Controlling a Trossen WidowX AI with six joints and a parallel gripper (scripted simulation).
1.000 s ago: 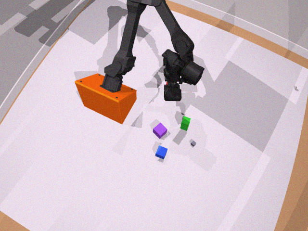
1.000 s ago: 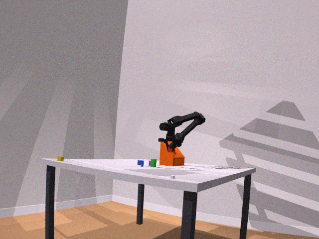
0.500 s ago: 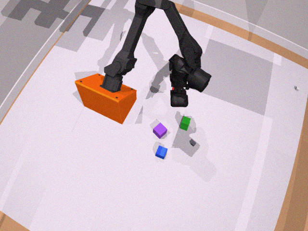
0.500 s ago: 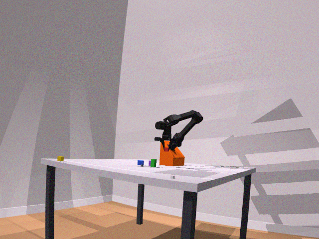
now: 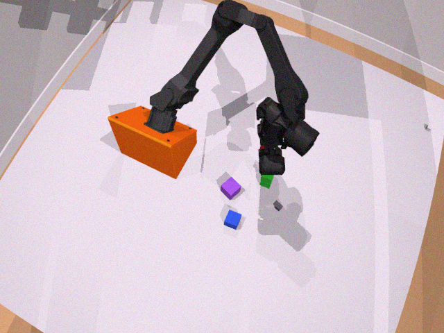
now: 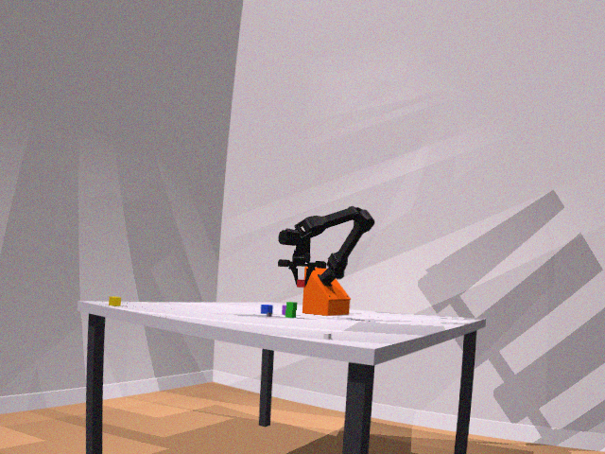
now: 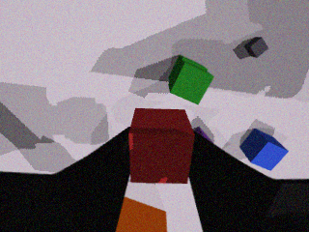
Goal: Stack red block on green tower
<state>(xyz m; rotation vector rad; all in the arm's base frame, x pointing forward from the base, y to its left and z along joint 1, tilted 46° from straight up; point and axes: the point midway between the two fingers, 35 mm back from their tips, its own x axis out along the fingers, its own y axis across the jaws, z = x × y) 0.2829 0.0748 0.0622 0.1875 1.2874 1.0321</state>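
Red block [image 7: 159,145] clamped in gripper [image 7: 160,161] (raised), green tower [image 7: 190,79] beyond

You are looking at the red block [image 7: 160,145] sitting level and clamped in the claw [image 7: 161,159], up off the table [image 6: 302,337]. The green tower [image 7: 190,79] is standing upright on the table, just beyond it.

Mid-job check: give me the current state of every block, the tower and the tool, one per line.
tool: shut on the red block, raised above the table
red block: gripped, off the table, not yet on the tower
green tower: upright on the table, nothing on top
purple block: resting on the table
blue block: resting on the table
yellow block: resting near the far table edge
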